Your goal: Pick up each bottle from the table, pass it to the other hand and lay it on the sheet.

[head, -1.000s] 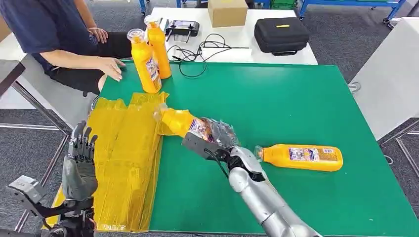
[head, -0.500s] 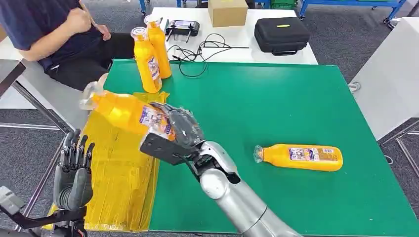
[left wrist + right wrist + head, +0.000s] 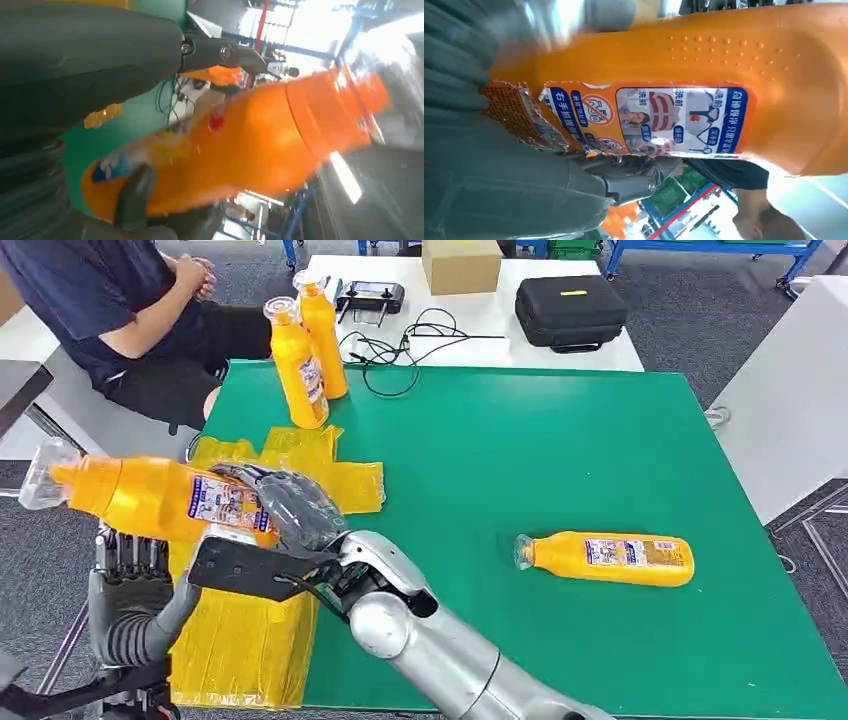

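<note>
From the head view, your right hand (image 3: 285, 510) is wrapped around the labelled middle of an orange bottle (image 3: 150, 502), carrying it sideways above the yellow sheet (image 3: 240, 640) with the cap end poking past the desk (image 3: 560, 460) edge. That crosswise hold leaves the neck half free, which looks like room for the other hand to take it. Your left hand (image 3: 125, 595) sits directly beneath the bottle, palm raised and fingers apart; you cannot tell from here whether it touches yet. A second bottle (image 3: 605, 560) lies on its side on the green desk, well apart to the right, and two upright bottles (image 3: 305, 345) stand near the far edge beside a seated person (image 3: 110, 310).

In the left wrist view, the bottle (image 3: 240, 145) lies just beyond the hand, with a dark finger (image 3: 132, 197) against its lower side, so contact seems to be starting, though no closed grip shows.

In the right wrist view, the bottle (image 3: 704, 95) runs across the frame with dark fingers (image 3: 624, 180) clamped at the label edge, holding it firmly for the handover.
</note>
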`<action>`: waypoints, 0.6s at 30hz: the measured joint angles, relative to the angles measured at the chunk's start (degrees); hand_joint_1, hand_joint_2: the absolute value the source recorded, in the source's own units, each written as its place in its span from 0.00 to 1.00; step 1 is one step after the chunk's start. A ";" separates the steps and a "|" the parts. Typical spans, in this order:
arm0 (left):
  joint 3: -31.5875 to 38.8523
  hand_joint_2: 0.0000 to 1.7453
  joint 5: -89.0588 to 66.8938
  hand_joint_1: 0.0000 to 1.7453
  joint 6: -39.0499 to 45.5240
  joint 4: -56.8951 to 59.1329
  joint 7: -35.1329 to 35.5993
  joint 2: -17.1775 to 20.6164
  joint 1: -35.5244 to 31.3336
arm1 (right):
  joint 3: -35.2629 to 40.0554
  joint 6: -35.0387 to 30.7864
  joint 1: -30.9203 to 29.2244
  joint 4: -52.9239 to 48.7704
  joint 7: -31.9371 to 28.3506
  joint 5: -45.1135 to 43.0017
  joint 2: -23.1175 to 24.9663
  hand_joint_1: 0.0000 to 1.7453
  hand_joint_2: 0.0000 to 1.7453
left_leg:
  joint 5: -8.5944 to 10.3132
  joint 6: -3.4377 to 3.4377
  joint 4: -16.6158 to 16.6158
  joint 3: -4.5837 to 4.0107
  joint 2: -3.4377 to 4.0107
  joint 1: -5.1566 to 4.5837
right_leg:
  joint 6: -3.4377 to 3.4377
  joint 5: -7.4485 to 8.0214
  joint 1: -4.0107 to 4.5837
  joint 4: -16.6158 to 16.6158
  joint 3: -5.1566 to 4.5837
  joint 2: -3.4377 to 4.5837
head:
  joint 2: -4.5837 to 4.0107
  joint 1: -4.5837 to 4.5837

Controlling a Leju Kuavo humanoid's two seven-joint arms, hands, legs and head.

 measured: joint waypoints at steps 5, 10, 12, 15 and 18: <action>-3.10 1.00 1.16 0.00 -0.91 2.12 -0.07 0.00 -3.04 | -0.04 -2.64 -0.08 1.05 1.51 0.28 -0.66 1.00 1.00 | 0.02 0.03 0.01 0.01 0.02 0.00 | -0.09 0.06 0.00 0.00 -0.01 0.00 | 0.00 0.00; -4.98 1.00 1.86 0.00 -2.45 5.31 0.28 -0.11 -6.10 | -0.48 -3.61 1.01 0.97 2.86 2.49 -1.71 1.00 1.00 | 0.02 0.03 0.02 0.01 0.09 0.00 | -0.08 0.07 0.00 0.01 -0.03 0.02 | 0.00 -0.02; -5.33 1.00 2.17 0.00 -2.82 6.08 0.46 -0.20 -6.63 | -0.72 -3.74 1.58 0.70 3.17 3.28 -1.90 1.00 1.00 | 0.02 0.02 0.02 0.01 0.10 0.00 | -0.08 0.07 0.00 0.00 -0.06 0.02 | 0.00 -0.02; -5.96 1.00 2.56 0.00 -3.59 7.19 0.83 -0.28 -7.44 | -1.18 -4.00 2.46 0.40 3.41 4.64 -2.19 1.00 1.00 | 0.01 0.02 0.02 -0.01 0.10 0.00 | -0.09 0.06 0.01 0.00 -0.08 0.02 | 0.00 -0.02; -6.31 1.00 2.97 0.00 -3.80 8.13 1.05 -0.63 -8.09 | -1.42 -4.18 3.14 0.14 4.07 6.97 -2.19 1.00 1.00 | 0.01 0.01 0.02 -0.01 0.13 0.00 | -0.09 0.06 0.01 0.00 -0.08 0.04 | 0.00 -0.04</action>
